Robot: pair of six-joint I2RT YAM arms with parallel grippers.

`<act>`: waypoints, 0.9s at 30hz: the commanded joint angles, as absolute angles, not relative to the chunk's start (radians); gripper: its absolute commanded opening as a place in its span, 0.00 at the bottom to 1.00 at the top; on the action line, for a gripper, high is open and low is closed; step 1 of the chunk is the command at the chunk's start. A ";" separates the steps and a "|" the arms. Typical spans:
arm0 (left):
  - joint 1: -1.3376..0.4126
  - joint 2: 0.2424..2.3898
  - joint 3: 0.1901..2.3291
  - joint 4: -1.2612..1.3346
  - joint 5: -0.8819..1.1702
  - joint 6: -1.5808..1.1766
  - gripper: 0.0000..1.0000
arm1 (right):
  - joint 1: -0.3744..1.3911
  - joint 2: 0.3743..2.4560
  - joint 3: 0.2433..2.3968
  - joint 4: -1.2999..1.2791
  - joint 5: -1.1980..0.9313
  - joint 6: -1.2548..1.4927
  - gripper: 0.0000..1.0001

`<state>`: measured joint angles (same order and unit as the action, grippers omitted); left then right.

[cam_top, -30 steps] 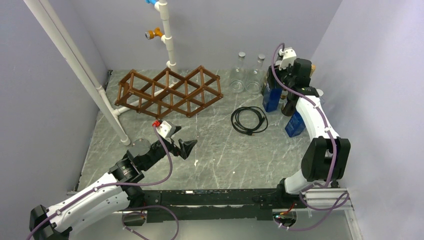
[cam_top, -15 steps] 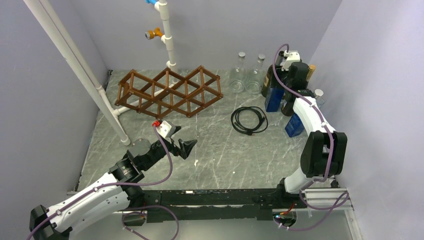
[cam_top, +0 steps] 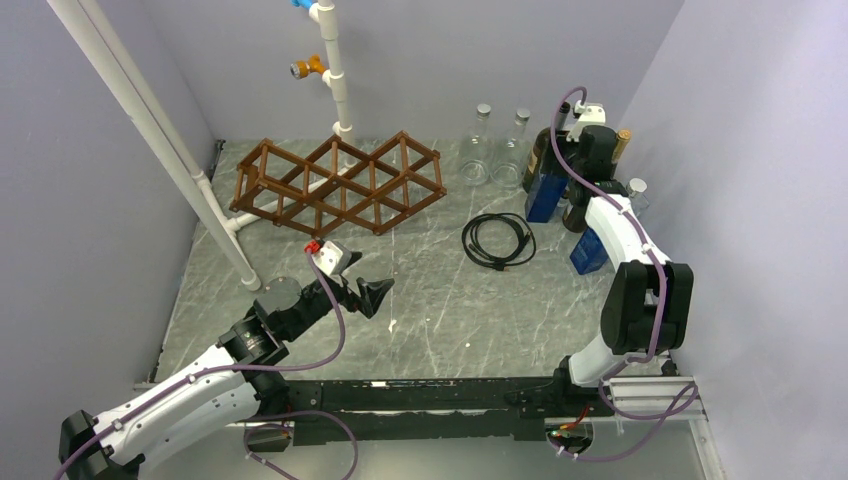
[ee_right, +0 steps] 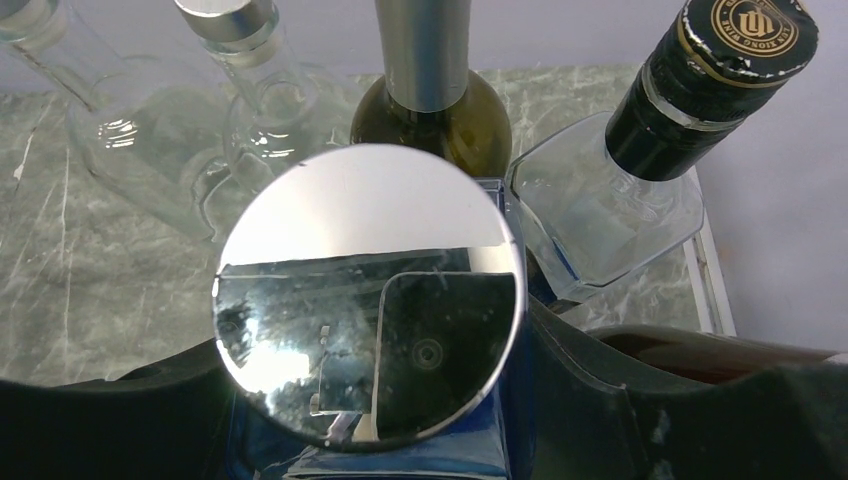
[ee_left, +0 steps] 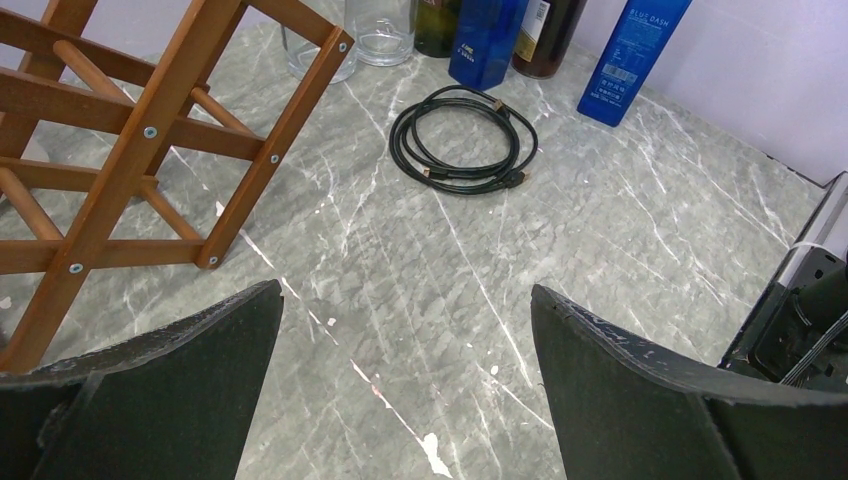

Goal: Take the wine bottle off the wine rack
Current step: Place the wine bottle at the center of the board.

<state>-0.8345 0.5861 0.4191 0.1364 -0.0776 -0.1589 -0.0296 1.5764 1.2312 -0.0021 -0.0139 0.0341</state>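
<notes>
The brown wooden wine rack (cam_top: 340, 185) stands at the back left with all its cells empty; its end shows in the left wrist view (ee_left: 120, 150). A dark green wine bottle (cam_top: 537, 158) with a silver neck (ee_right: 425, 60) stands upright among the bottles at the back right. My right gripper (cam_top: 583, 150) is over a blue square bottle (cam_top: 545, 197) with a mirror-like silver cap (ee_right: 365, 300); its jaws (ee_right: 380, 445) are closed on the bottle. My left gripper (cam_top: 375, 293) is open and empty above the table in front of the rack (ee_left: 405, 290).
Two clear glass bottles (cam_top: 478, 150) stand behind a coiled black cable (cam_top: 498, 240). A clear bottle with a black cap (ee_right: 700, 80) and a blue carton (cam_top: 590, 248) stand by the right wall. A white pipe (cam_top: 160, 140) slants along the left wall.
My right wrist has turned a little, uncovering the bottle tops. The blue bottle stayed in place. The left arm has not moved.
</notes>
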 commanded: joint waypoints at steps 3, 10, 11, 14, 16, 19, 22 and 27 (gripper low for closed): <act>-0.830 0.578 0.430 0.147 -0.084 -0.158 0.99 | -0.034 1.533 1.241 0.166 -0.003 0.077 0.41; -0.830 0.577 0.434 0.141 -0.080 -0.161 0.99 | -0.034 1.518 1.247 0.141 -0.014 0.093 0.52; -0.830 0.576 0.434 0.142 -0.079 -0.161 1.00 | -0.033 1.516 1.249 0.137 -0.018 0.094 0.53; -0.830 0.574 0.434 0.142 -0.078 -0.164 1.00 | -0.034 1.512 1.258 0.124 -0.027 0.098 0.57; -0.829 0.572 0.433 0.140 -0.078 -0.166 1.00 | -0.034 1.509 1.263 0.116 -0.030 0.099 0.60; -0.830 0.571 0.433 0.139 -0.076 -0.167 1.00 | -0.034 1.505 1.268 0.109 -0.032 0.099 0.63; -0.829 0.566 0.433 0.137 -0.076 -0.169 0.99 | -0.034 1.500 1.270 0.103 -0.034 0.096 0.66; -0.829 0.561 0.434 0.137 -0.073 -0.171 0.99 | -0.034 1.484 1.274 0.089 -0.047 0.091 0.73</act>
<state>-0.8345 0.5766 0.4191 0.1215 -0.0769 -0.1619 -0.0319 1.5635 1.2274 0.0101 -0.0216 0.0696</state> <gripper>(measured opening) 0.995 0.703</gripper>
